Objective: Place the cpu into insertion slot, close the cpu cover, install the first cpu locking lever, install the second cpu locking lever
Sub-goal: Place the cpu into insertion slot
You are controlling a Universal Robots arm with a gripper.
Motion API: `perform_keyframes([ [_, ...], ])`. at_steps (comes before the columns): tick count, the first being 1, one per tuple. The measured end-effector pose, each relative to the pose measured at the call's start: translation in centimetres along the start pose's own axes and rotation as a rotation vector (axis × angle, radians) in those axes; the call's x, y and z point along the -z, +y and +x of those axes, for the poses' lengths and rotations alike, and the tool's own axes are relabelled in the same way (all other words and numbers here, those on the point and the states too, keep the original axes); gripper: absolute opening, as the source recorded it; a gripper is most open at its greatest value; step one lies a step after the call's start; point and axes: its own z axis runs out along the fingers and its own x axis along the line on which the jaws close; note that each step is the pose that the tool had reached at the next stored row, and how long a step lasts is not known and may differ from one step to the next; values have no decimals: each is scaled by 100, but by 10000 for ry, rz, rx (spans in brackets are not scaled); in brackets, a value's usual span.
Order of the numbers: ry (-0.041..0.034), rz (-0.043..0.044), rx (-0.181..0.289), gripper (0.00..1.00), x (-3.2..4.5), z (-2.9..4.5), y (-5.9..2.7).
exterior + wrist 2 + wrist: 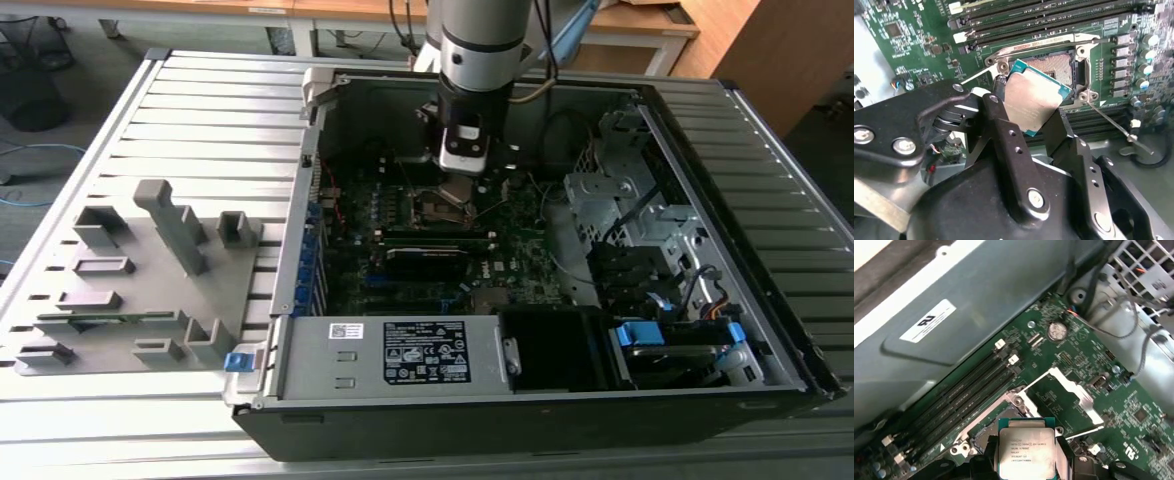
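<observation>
Jaws clamped on chip edges, gripper (1031,104) | chip (1036,95) held just over socket (1054,66), not seated, metal top faces cam in both wrist views | cover (1078,394) open, swung off beside socket | thin lever rod (1109,117) sticks out at socket corner | ext view: arm down inside pc case (400,440), gripper over board centre

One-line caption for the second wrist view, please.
The gripper holds the cpu tilted over the open insertion slot on the green motherboard.
</observation>
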Motion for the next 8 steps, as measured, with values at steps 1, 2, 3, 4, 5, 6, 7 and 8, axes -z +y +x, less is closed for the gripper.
perform_keyframes([
  [1, -11, 0, -123, 54, 0, 0, 0],
  [2, -23, 0, -249, 54, -1, 0, 0],
  [3, -32, 0, -355, 54, -1, 0, 0],
  [4, -39, 1, -428, 54, -1, 0, 0],
  [5, -39, 1, -438, 54, -1, 0, 0],
  [6, -40, 1, -439, 54, -1, 0, 0],
  [7, -40, 1, -440, 54, -1, 0, 0],
  [8, -41, 1, -440, 54, -1, 0, 0],
])
